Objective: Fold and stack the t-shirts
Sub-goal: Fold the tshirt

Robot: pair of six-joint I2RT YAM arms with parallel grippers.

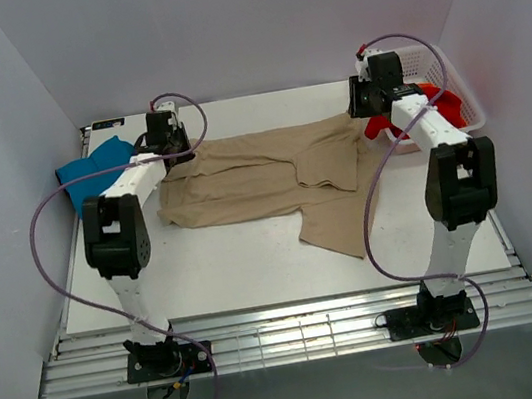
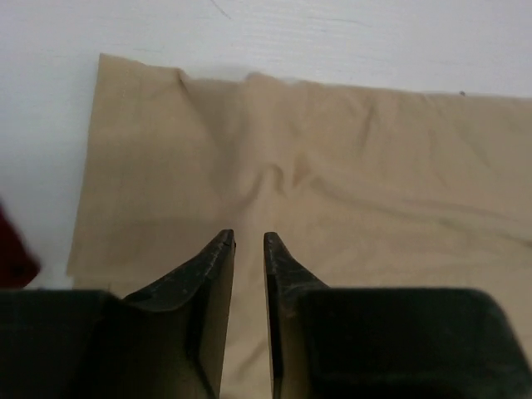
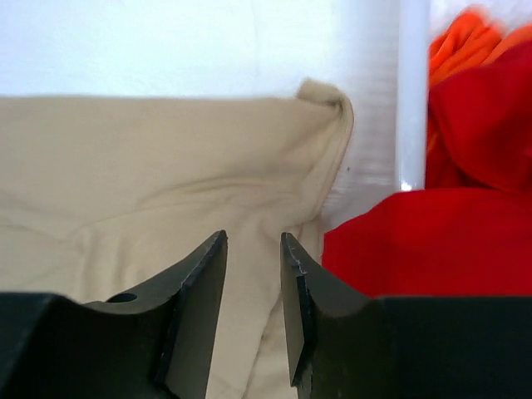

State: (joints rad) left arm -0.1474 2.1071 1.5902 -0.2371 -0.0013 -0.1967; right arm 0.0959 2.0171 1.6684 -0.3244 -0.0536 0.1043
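Fold step on tan shirt (image 1: 262, 175), left gripper (image 2: 249, 243) and right gripper (image 3: 253, 239) open, empty at 12 o'clock; next, grab at 5 o'clock.

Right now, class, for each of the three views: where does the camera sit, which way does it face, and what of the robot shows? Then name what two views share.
Top: fixed above and behind the arms, looking down on the table; the left arm and right arm show whole.
Left wrist: on the left arm, facing past the left gripper, slightly open, onto the tan shirt.
Right wrist: on the right arm, facing past the open right gripper to the tan shirt's edge and the red shirt.
Shared: the tan shirt, in all three.
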